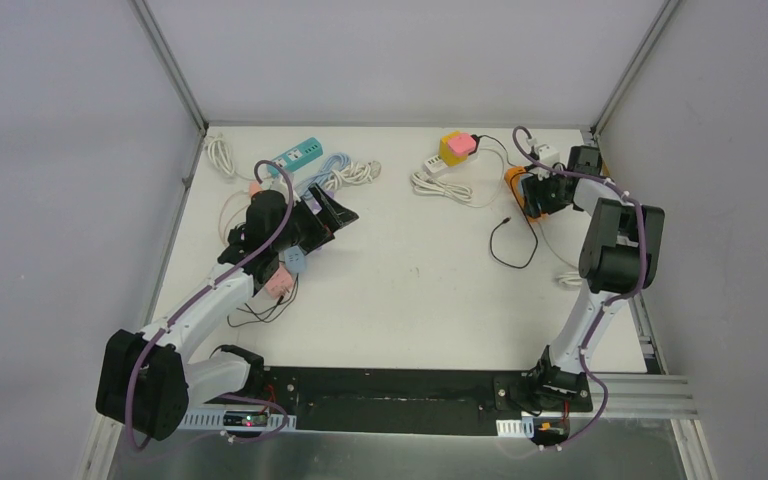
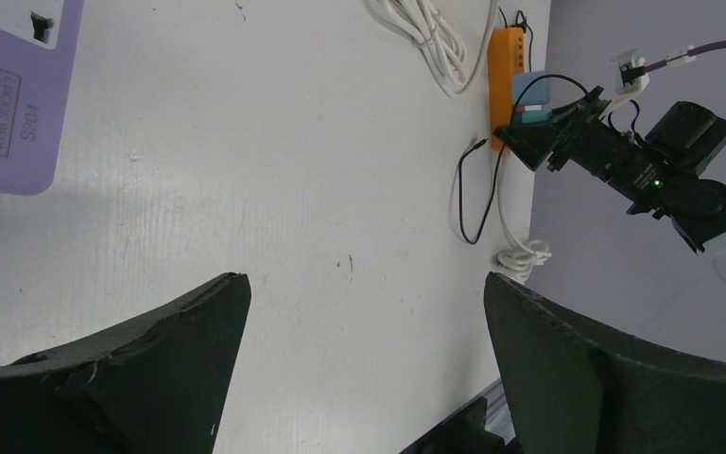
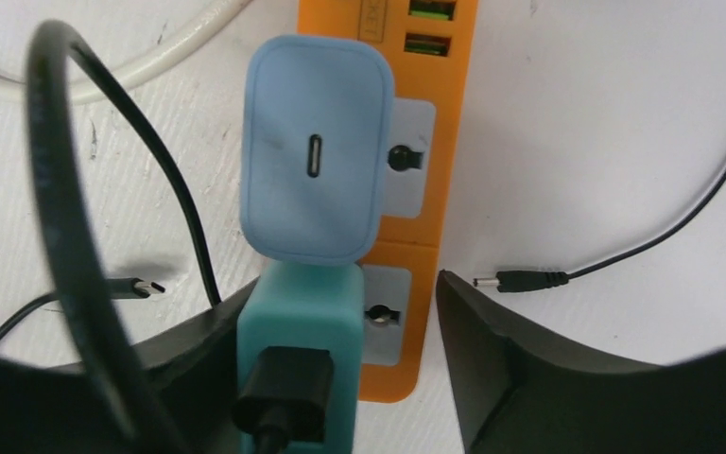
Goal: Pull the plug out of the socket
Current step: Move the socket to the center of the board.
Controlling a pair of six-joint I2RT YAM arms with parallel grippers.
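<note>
The orange strip [image 3: 435, 57] is seen lying flat at the far right of the table [image 2: 246, 142], close to the wall. Two plugs are seated in it side by side: a blue plug [image 3: 314, 151] with an empty slot in its face, and a teal plug [image 3: 298, 322] with a black cable [image 3: 279, 388] pushed into its end. The right claw [image 3: 340, 293] is held low over the strip with its jaws parted, and the teal plug is bracketed between them. The left finger is seen just beside the teal plug's side, though contact cannot be told; the right finger [image 3: 529, 359] is set just off the strip's far edge, so nothing is gripped. A loose black lead [image 3: 520, 280] is laid on the table beside that finger, and a white cord [image 3: 151, 66] is curled past the blue plug. The left claw [image 2: 364, 279] is held wide apart and empty above bare table on the left side, with a purple strip [image 2: 9, 104] near it.
</note>
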